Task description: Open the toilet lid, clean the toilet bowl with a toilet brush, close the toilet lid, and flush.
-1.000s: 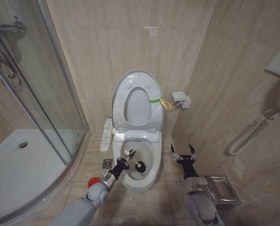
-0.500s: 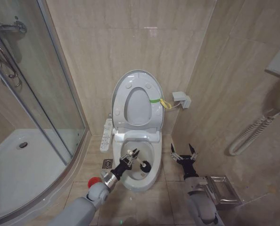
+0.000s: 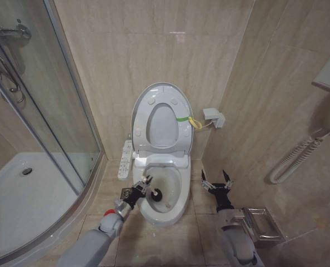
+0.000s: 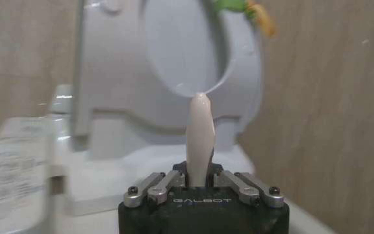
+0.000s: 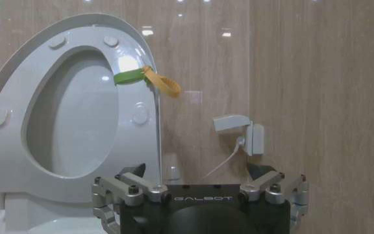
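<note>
lid (image 3: pixel 160 118) propped upright against the wall, so the bowl (image 3: pixel 166 196) is exposed. left gripper (image 3: pixel 143 186) clenched on the brush (image 3: pixel 156 194), head low against the bowl's left inner wall, likely scrubbing. right gripper (image 3: pixel 216 182) spread, idle beside the bowl.

The beige tiled floor (image 3: pixel 170 239) carries the white toilet bowl (image 3: pixel 179 208) on its pedestal, set against the back wall. A small square drain (image 3: pixel 126 193) sits in the tiles just left of the bowl. Farther left, the curved white shower tray (image 3: pixel 20 206) rests on the floor.
</note>
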### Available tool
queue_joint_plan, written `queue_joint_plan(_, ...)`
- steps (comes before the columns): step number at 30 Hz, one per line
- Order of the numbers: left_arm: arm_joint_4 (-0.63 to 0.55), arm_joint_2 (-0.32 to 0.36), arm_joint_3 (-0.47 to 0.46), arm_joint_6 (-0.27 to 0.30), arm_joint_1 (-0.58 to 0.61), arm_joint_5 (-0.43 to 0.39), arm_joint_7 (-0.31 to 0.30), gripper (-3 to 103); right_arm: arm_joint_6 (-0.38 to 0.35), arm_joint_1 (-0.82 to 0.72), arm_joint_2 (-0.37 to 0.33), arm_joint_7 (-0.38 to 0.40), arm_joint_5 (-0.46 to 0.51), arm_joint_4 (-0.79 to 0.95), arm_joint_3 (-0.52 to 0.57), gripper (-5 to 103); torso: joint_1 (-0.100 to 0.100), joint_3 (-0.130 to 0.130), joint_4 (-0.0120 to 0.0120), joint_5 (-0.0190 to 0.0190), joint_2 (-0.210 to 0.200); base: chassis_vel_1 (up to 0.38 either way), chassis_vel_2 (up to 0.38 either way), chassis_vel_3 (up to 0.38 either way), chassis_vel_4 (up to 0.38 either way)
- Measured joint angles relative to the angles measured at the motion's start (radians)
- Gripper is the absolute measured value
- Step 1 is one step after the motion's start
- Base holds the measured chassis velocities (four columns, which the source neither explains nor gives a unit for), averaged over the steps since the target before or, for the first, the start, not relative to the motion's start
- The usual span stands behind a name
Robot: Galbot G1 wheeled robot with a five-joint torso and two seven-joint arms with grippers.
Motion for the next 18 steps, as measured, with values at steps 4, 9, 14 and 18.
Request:
queue_joint_plan(4,-0.021,0.019,-0.019,-0.008,0.005,-0.002,0.004,19,0.000,0.000,0.000,0.000,0.000,0.000,0.000,100,0.000,0.000,0.0001,0.0000,0.000,0.000,0.000,0.000,0.000)
queue_joint_plan(9,-0.150,0.051,-0.012,0.005,0.036,0.002,-0.015,19,0.000,0.000,0.000,0.000,0.000,0.000,0.000,100,0.000,0.000,0.0000,0.0001,0.000,0.000,0.000,0.000,0.000)
queue_joint_plan(14,-0.219,0.059,0.001,0.011,0.047,0.032,-0.033,19,0.000,0.000,0.000,0.000,0.000,0.000,0.000,100,0.000,0.000,-0.0001,0.0000,0.000,0.000,0.000,0.000,0.000)
queue_joint_plan(18,-0.223,0.051,0.009,0.013,0.042,0.045,-0.041,19,0.000,0.000,0.000,0.000,0.000,0.000,0.000,100,0.000,0.000,0.0000,0.0001,0.000,0.000,0.000,0.000,0.000)
